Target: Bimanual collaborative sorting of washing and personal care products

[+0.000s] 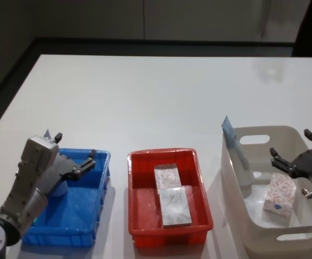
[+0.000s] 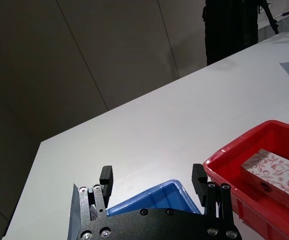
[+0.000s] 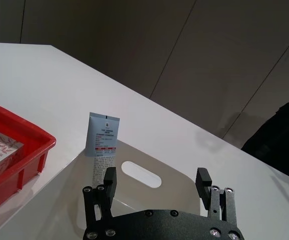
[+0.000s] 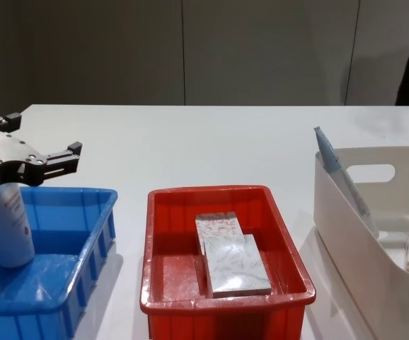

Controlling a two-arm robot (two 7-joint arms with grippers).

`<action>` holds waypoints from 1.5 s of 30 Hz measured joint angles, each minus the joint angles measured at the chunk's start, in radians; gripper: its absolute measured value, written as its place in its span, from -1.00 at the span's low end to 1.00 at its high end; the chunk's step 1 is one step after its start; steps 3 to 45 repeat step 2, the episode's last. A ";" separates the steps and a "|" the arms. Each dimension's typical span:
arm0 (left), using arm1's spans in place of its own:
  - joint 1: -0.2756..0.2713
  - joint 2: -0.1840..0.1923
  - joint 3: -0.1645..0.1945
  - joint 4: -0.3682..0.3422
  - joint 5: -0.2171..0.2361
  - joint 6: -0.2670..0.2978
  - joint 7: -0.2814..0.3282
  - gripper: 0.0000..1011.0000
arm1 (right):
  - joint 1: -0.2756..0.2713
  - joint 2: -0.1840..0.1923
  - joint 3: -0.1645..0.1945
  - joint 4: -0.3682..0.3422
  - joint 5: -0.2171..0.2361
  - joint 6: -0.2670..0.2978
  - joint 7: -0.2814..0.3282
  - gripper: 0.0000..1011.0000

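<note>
A pale-blue tube [image 4: 6, 219] stands upright in the blue bin [image 1: 86, 216], beside my left gripper [image 1: 75, 145], which hangs open over the bin's back left part, clear of the tube. Two white boxes with a pink-red leaf pattern [image 1: 165, 175] [image 1: 175, 205] lie flat in the red bin [image 1: 137, 216]. In the white bin [image 1: 285, 234] another tube [image 1: 237, 151] leans on the left wall and a patterned box [image 1: 280, 197] rests on the floor. My right gripper [image 1: 292, 143] hovers open above that box, holding nothing.
The three bins stand in a row along the table's near edge. The white table [image 1: 161, 97] stretches bare behind them to a dark floor and wall. A dark figure stands at the far right corner [image 2: 232, 25].
</note>
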 joint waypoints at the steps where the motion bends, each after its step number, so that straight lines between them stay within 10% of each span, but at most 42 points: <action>1: 0.000 0.000 0.000 0.000 0.000 0.000 0.000 0.98 | 0.000 0.000 0.000 0.000 0.000 0.000 0.000 0.98; 45: 0.000 0.000 0.000 0.000 0.000 0.000 0.000 0.98 | 0.000 0.000 0.000 0.000 0.000 0.000 0.000 0.98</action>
